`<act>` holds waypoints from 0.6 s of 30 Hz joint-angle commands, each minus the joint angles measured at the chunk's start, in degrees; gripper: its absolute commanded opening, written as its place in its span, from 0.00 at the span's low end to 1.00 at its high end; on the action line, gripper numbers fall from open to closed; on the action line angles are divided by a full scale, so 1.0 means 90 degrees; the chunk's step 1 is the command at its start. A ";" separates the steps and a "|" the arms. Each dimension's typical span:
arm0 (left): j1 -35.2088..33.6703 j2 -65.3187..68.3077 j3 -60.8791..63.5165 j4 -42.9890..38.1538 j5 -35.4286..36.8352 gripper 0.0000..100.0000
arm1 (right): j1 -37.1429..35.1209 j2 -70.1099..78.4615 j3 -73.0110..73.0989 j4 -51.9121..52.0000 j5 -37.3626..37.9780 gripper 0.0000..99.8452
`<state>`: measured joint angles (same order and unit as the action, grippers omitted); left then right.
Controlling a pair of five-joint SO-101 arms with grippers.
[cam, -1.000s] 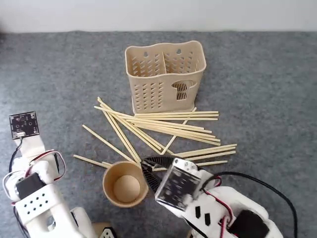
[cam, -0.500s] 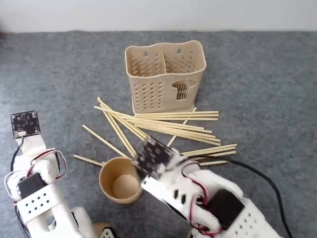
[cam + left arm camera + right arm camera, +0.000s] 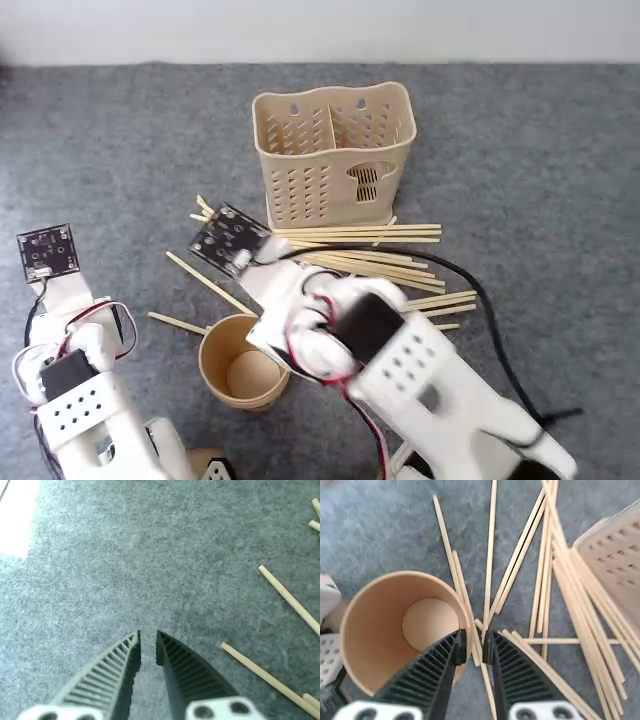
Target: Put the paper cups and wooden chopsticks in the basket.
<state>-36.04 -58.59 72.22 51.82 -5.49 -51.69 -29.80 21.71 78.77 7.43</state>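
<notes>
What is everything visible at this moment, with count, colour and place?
basket: one, beige, perforated, two compartments, upright at the far middle of the surface, nothing seen inside.
paper cup: one, tan, upright and empty, near the front, between the arms.
wooden chopsticks: many, pale wood, too overlapped to count, scattered flat between basket and cup.
surface: one, grey carpet-like covering under everything.
cable: one, black, curving along the right arm.
left arm: white, at the front left; left claw black, nearly closed, empty, over bare grey surface.
right arm: white, stretched over the chopsticks; right claw black, closed narrowly at the cup's rim, one finger inside, one outside.
</notes>
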 commanded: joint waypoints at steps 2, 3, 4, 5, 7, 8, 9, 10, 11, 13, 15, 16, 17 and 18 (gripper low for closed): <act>0.0029 -0.0156 -0.0024 -0.0117 0.0049 0.06 | 0.0054 0.0513 -0.0371 0.0103 0.0078 0.06; 0.0029 -0.0156 -0.0024 -0.0117 0.0049 0.06 | 0.0054 0.0601 -0.0361 0.0103 0.0078 0.06; 0.0029 -0.0156 -0.0024 -0.0117 0.0049 0.06 | 0.0054 0.0650 -0.0332 0.0093 0.0078 0.06; 0.0029 -0.0156 -0.0024 -0.0117 0.0049 0.06 | 0.0054 0.0708 -0.0332 0.0093 0.0078 0.06; 0.0029 -0.0156 -0.0024 -0.0117 0.0049 0.06 | 0.0054 0.0767 -0.0332 0.0103 0.0078 0.06; 0.0029 -0.0156 -0.0024 -0.0117 0.0049 0.06 | 0.0054 0.0767 -0.0332 0.0112 0.0088 0.06; 0.0029 -0.0156 -0.0024 -0.0117 0.0049 0.06 | 0.0054 0.0757 -0.0342 0.0142 0.0088 0.06; 0.0029 -0.0156 -0.0024 -0.0117 0.0049 0.06 | 0.0054 0.0757 -0.0381 0.0220 0.0088 0.06; 0.0029 -0.0156 -0.0024 -0.0117 0.0049 0.06 | 0.0044 0.0757 -0.0469 0.0308 0.0088 0.06; 0.0029 -0.0156 -0.0015 -0.0117 0.0049 0.06 | 0.0044 0.0757 -0.0742 0.0542 0.0088 0.06; 0.0029 -0.0156 -0.0015 -0.0117 0.0049 0.06 | 0.0044 0.0757 -0.1055 0.0806 0.0088 0.06; 0.0029 -0.0156 -0.0015 -0.0117 0.0049 0.06 | 0.0044 0.0757 -0.1211 0.0933 0.0088 0.06; 0.0029 -0.0156 -0.0015 -0.0117 0.0049 0.06 | 0.0044 0.0757 -0.1377 0.1050 0.0088 0.06; 0.0029 -0.0156 -0.0015 -0.0117 0.0049 0.06 | 0.0044 0.0757 -0.1543 0.1167 0.0088 0.06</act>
<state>-36.13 -58.59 72.57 51.82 -5.49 -51.69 -22.86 13.71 86.51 7.43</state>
